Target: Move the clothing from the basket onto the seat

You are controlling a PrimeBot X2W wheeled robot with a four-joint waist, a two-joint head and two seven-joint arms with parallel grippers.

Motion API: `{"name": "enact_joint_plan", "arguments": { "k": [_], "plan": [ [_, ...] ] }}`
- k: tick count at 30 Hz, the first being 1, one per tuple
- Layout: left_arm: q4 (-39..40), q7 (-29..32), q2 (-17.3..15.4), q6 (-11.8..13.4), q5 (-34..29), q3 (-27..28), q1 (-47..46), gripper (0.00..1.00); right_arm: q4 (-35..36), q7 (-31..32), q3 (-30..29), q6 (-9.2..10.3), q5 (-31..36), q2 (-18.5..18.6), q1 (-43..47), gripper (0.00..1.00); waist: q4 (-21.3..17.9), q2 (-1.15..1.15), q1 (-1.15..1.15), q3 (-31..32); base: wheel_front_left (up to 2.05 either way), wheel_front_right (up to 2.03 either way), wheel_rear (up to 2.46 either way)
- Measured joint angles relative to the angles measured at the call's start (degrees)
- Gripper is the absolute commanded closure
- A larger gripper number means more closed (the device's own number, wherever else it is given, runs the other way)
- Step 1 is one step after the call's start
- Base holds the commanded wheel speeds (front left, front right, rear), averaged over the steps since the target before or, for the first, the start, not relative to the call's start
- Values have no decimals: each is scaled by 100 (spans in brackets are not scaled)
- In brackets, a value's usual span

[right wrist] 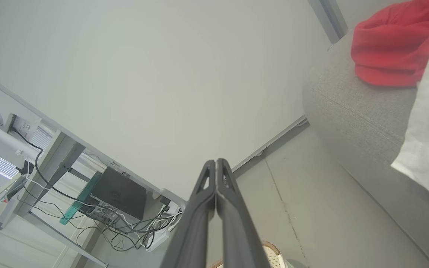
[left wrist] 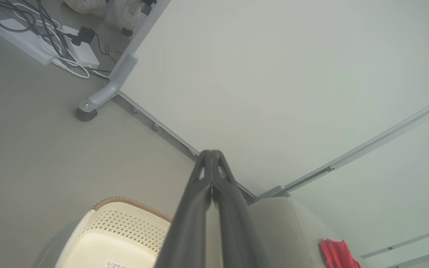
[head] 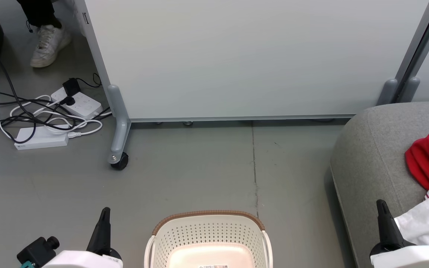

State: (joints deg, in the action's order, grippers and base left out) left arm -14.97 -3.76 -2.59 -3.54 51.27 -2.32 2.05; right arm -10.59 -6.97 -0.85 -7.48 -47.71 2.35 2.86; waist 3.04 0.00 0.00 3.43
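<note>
The cream basket (head: pixel 209 232) with a brown rim sits on the floor at the bottom centre; the part of its floor I can see holds only a label. Red clothing (head: pixel 428 162) with a white panel (head: pixel 428 219) lies on the grey seat (head: pixel 371 156) at the right. My left gripper (head: pixel 104 212) is shut with nothing in it, left of the basket. Over the seat's front part my right gripper (head: pixel 381 204) is shut and holds nothing, beside the white fabric. The left wrist view shows the basket (left wrist: pixel 121 230), the seat (left wrist: pixel 285 227) and the clothing (left wrist: pixel 339 255); the right wrist view shows the clothing (right wrist: pixel 389 48) on the seat (right wrist: pixel 352 115).
A pale grey wheeled partition (head: pixel 237 56) stands across the back, its caster (head: pixel 119 162) on the floor at left. Power strips and tangled cables (head: pixel 50 115) lie at the far left, by a person's white shoe (head: pixel 48 44). A computer box (right wrist: pixel 119 193) sits under a desk.
</note>
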Motion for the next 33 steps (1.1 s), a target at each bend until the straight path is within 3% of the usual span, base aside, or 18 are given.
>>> {"name": "enact_joint_plan", "arguments": {
  "k": [33],
  "plan": [
    [374,625,-5,-89,1953,533,-115,100,111,463,-69,0,-2138,27,-122,100,-115,0,0,-127,0,0,0]
  ]
}}
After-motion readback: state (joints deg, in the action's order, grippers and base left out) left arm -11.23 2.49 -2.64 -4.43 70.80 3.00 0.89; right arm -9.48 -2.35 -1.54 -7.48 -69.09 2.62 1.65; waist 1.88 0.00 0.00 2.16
